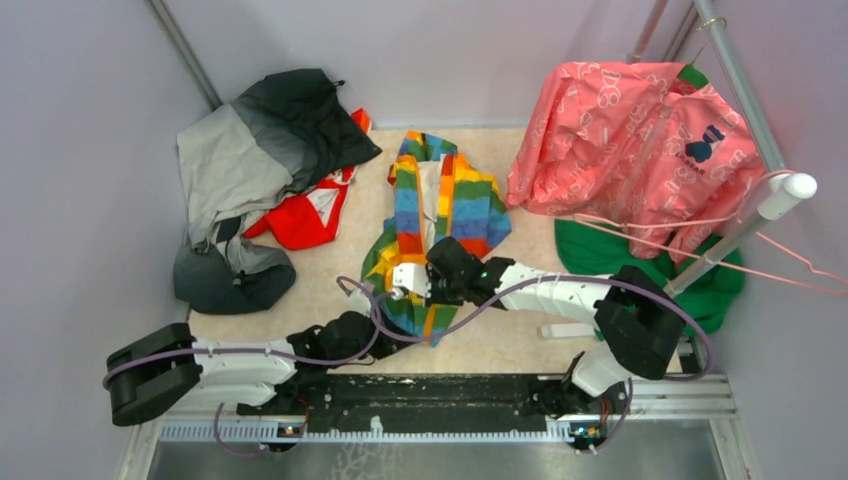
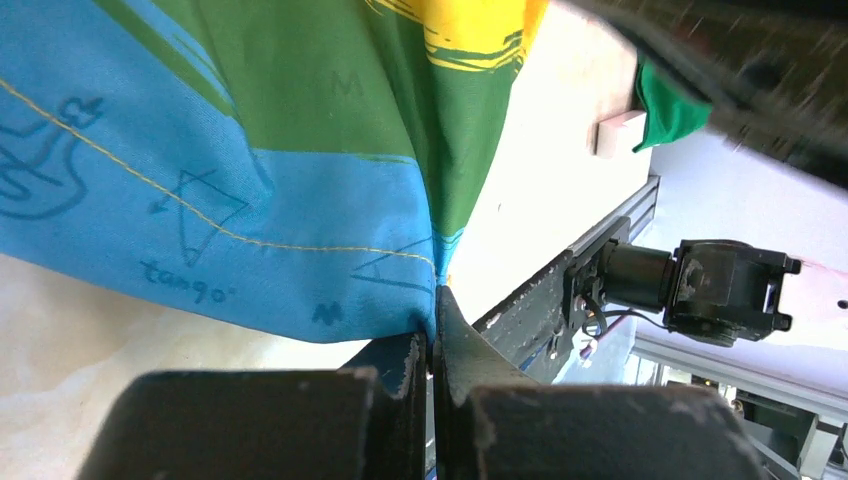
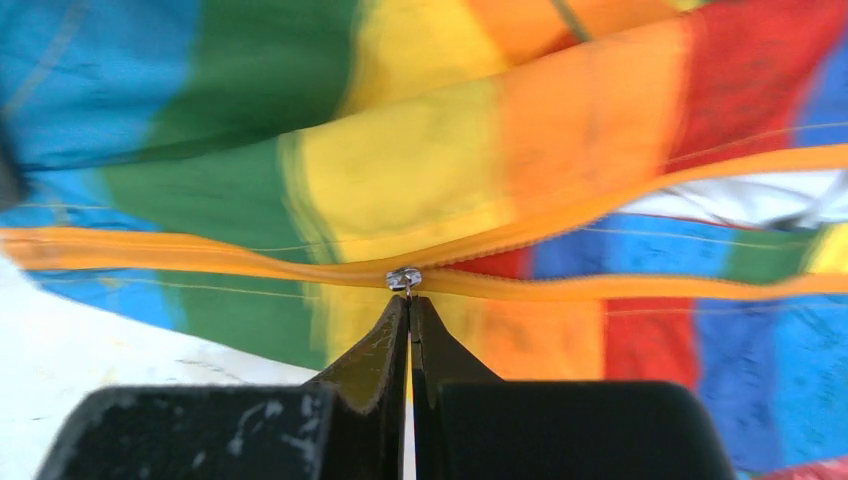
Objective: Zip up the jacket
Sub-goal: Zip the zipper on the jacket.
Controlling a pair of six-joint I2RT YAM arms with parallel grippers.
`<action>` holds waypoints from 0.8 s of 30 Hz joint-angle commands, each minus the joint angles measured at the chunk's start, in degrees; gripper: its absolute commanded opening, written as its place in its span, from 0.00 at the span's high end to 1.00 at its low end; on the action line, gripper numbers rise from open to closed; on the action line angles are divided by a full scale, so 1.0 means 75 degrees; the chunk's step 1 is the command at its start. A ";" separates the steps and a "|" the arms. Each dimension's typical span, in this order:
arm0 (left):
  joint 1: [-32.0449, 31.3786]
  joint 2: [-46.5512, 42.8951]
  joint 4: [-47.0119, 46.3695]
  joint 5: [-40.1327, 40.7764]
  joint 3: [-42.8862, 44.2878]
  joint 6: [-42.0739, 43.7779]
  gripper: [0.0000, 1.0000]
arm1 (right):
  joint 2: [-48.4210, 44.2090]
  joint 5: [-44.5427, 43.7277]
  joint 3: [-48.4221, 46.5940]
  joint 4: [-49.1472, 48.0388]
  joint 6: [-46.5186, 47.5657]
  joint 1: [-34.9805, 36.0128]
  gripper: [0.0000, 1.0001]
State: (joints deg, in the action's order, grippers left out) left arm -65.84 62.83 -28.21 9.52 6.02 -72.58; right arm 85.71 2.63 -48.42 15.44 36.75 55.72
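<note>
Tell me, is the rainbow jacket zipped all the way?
Partly zipped. The jacket has its orange zipper joined on one side of the slider; on the other the halves gape, showing pale lining.

"tango" on blue stripe of the jacket (image 2: 150, 200)

- Top camera: high above the jacket (image 1: 470, 205), looking down, showing it whole.
- Left wrist camera: close against its blue edge.
- Right wrist camera: close, facing its zipper (image 3: 250, 262).
- All share the jacket.
</note>
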 commanded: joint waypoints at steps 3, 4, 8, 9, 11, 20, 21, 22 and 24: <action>-0.0033 -0.0600 0.0999 -0.0251 0.0205 0.0526 1.00 | -0.0368 -0.0438 -0.1157 -0.0042 0.0664 -0.0771 1.00; -0.0033 -0.0636 0.1056 -0.0259 0.0250 0.0580 1.00 | -0.0322 -0.0479 -0.1274 -0.0029 0.0777 -0.0873 1.00; -0.0033 -0.0750 0.1136 -0.0359 0.0288 0.0674 1.00 | 0.0041 -0.0609 -0.1922 -0.0082 0.1181 -0.1286 1.00; -0.0033 -0.0779 0.1139 -0.0375 0.0287 0.0701 1.00 | 0.0160 -0.0619 -0.2100 -0.0129 0.1290 -0.1421 1.00; -0.0034 -0.0843 0.1188 -0.0410 0.0287 0.0750 1.00 | 0.0481 -0.0587 -0.2543 -0.0156 0.1465 -0.1693 1.00; -0.0001 -0.1209 0.1572 -0.0611 0.0305 0.0968 1.00 | 0.2205 -0.0578 -0.4946 -0.0390 0.2060 -0.2702 1.00; 0.0001 -0.1232 0.1615 -0.0654 0.0299 0.0986 1.00 | 0.2376 -0.0586 -0.5183 -0.0425 0.2090 -0.2771 1.00; 0.0002 -0.1269 0.1693 -0.0710 0.0290 0.0992 1.00 | 0.2561 -0.0575 -0.5454 -0.0453 0.2105 -0.2846 1.00; 0.0002 -0.1340 0.1811 -0.0838 0.0248 0.0977 1.00 | 0.2922 -0.0591 -0.6101 -0.0415 0.2134 -0.2969 1.00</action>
State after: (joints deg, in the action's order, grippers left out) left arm -65.69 53.95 -18.98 7.94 7.68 -66.74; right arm 104.53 0.71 -84.71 17.69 50.50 35.59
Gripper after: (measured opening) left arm 0.008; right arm 0.004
